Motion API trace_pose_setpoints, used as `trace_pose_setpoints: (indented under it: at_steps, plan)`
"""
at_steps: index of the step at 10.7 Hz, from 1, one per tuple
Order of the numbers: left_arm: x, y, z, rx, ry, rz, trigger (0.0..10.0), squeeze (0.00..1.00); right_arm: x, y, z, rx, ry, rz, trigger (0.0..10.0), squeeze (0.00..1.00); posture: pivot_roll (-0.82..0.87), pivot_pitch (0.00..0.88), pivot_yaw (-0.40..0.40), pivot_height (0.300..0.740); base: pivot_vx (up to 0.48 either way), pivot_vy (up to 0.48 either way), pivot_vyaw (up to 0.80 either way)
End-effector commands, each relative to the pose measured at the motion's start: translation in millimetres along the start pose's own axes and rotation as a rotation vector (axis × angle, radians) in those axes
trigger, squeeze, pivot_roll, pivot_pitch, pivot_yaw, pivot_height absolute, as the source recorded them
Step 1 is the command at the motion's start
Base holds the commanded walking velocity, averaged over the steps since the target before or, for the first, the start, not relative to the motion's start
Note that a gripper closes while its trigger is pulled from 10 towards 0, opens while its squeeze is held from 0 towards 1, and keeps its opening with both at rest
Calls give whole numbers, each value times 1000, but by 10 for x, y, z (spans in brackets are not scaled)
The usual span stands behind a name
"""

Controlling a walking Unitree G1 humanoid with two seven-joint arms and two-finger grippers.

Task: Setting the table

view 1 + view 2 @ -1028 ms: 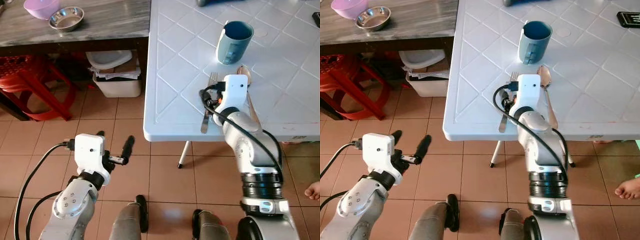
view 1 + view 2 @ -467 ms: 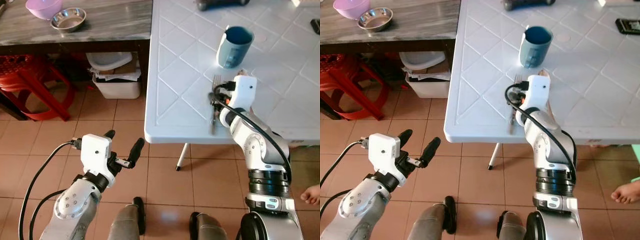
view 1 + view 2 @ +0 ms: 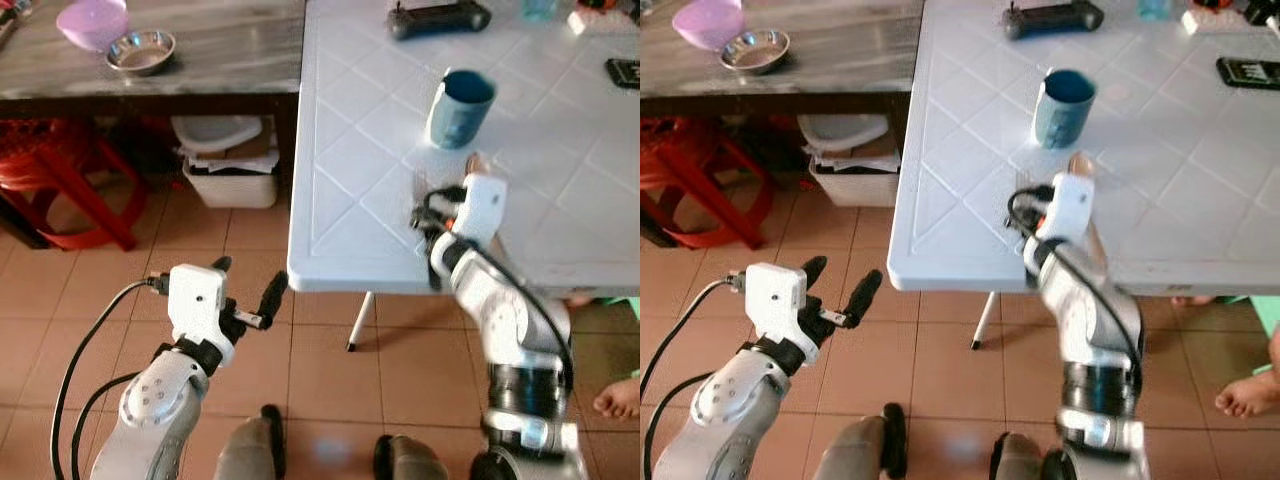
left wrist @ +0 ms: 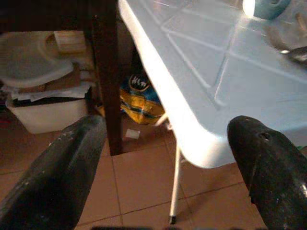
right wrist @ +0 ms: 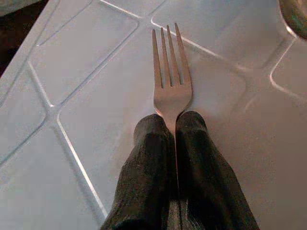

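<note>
white table [image 3: 350, 150], tiled floor [image 3: 330, 360], red stool [image 3: 60, 180]

1. Head pair looks steeply down: both eyes share the white worktop [image 3: 370, 110] edge and tiled floor.
2. Left wrist camera, at about worktop height, faces the worktop's corner between spread fingers [image 4: 53, 177].
3. Right wrist camera sits close above the worktop, fork [image 5: 170, 81] just beyond its fingers [image 5: 148, 163].

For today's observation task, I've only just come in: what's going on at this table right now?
The robot is setting a white table. Its right gripper is shut on a fork, holding it by the handle with the tines lying over the tabletop near the front edge. A blue cup stands just beyond it. The left gripper is open, held at about table-top height beside the table, holding nothing.
</note>
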State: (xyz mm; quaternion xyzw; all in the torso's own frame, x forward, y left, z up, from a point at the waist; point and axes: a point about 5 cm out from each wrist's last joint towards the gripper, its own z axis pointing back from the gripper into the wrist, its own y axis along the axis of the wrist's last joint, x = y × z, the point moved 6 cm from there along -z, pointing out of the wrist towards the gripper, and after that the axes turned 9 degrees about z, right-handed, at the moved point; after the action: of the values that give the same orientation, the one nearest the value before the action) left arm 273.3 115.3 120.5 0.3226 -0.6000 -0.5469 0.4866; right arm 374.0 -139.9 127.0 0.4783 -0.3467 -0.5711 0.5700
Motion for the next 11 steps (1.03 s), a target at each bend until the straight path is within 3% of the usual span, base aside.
trace_pose_setpoints:
  at_steps: [1,2,3,6,8,11]
  plan:
    - [-72,-3,-19,7,37,-11,10000,0,-126,-555,15,-191,44,-27,0,0,49,162,59,740,0,0,0]
    - [-114,7,-56,19,64,-22,10000,0,-172,-450,5,-127,58,30,0,0,47,153,58,740,0,0,0]
    - [-132,18,-74,28,74,-38,10000,0,-179,-333,-2,-65,49,29,0,0,46,144,55,740,0,277,0]
    - [-353,81,-147,80,198,-96,10000,0,-174,3,-9,97,36,82,0,0,32,112,43,740,0,480,0]
    - [-446,137,-192,111,253,-135,10000,0,-128,100,-12,157,8,82,0,0,33,91,28,740,0,480,0]
    - [-423,170,-297,135,253,-151,10000,0,-150,207,-1,226,13,131,0,0,25,81,34,740,0,467,0]
